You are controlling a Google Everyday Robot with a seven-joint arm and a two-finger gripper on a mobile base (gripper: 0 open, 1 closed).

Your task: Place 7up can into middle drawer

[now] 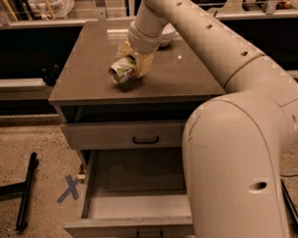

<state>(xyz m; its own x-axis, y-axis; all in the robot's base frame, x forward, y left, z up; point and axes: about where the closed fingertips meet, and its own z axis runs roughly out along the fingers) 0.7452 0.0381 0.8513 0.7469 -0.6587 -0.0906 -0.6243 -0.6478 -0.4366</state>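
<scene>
The 7up can (120, 71), dented, white and green with a silver end, lies on its side in my gripper (131, 66) over the front left part of the brown cabinet top (88, 69). The gripper's yellowish fingers (141, 64) are shut on the can, which looks slightly raised above its shadow on the top. The middle drawer (136, 182) is pulled open below, with a bare grey floor and its dark handle (149, 234) at the bottom edge. My arm hides the drawer's right part.
A closed drawer front with a dark handle (146, 139) sits above the open drawer. A white bowl (166, 35) stands at the back of the cabinet top behind my arm. A black bar (25, 191) and a blue X mark (69, 188) lie on the floor at left.
</scene>
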